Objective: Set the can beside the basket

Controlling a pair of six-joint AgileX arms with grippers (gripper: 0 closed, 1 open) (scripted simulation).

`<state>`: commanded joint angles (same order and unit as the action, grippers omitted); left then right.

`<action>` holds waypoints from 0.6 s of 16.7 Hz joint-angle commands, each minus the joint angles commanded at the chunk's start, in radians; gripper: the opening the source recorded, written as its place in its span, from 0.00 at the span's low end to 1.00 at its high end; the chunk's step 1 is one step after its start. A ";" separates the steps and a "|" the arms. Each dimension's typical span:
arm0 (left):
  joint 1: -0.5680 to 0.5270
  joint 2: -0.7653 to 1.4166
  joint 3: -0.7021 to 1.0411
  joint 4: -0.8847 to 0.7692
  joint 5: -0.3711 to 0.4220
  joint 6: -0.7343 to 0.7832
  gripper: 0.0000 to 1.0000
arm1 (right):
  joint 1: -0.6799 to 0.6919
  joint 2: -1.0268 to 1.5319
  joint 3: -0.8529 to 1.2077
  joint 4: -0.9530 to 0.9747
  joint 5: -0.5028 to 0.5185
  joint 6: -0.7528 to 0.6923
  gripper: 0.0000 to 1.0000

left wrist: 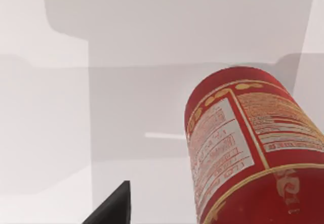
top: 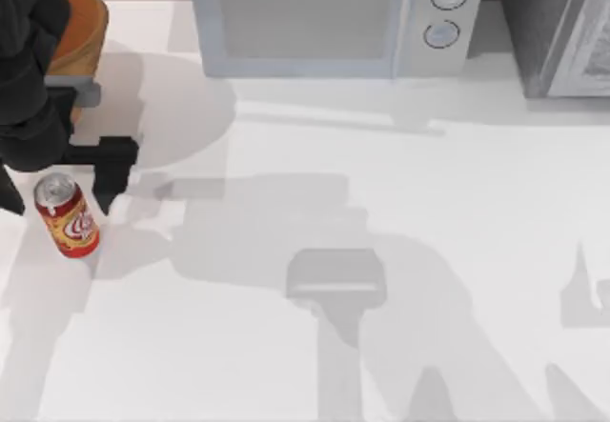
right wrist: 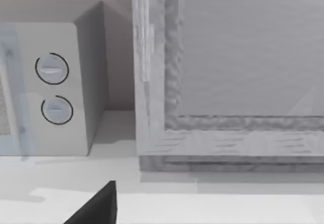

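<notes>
Top view, can (top: 67,215): stands upright on the table (top: 381,346) at the far left, nearer than the basket (top: 81,27), apart from it.
Top view, left end effector (top: 62,170): over the can's top; one finger (top: 110,170) shows just right of the can; spread or pinching, cannot tell.
Top view, microwave (top: 329,17): far centre.
Left wrist view: can close up; one dark fingertip (left wrist: 114,206) beside it, apart.
Right wrist view: microwave dials (right wrist: 53,87), a grey cabinet (right wrist: 228,72), and one dark fingertip (right wrist: 98,206); right end effector's state cannot be told.
</notes>
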<state>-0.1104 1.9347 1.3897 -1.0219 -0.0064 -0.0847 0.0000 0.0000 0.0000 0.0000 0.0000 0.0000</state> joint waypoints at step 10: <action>-0.016 -0.048 0.007 -0.077 -0.006 0.002 1.00 | 0.000 0.000 0.000 0.000 0.000 0.000 1.00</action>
<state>-0.1265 1.8867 1.3967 -1.0986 -0.0121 -0.0830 0.0000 0.0000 0.0000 0.0000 0.0000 0.0000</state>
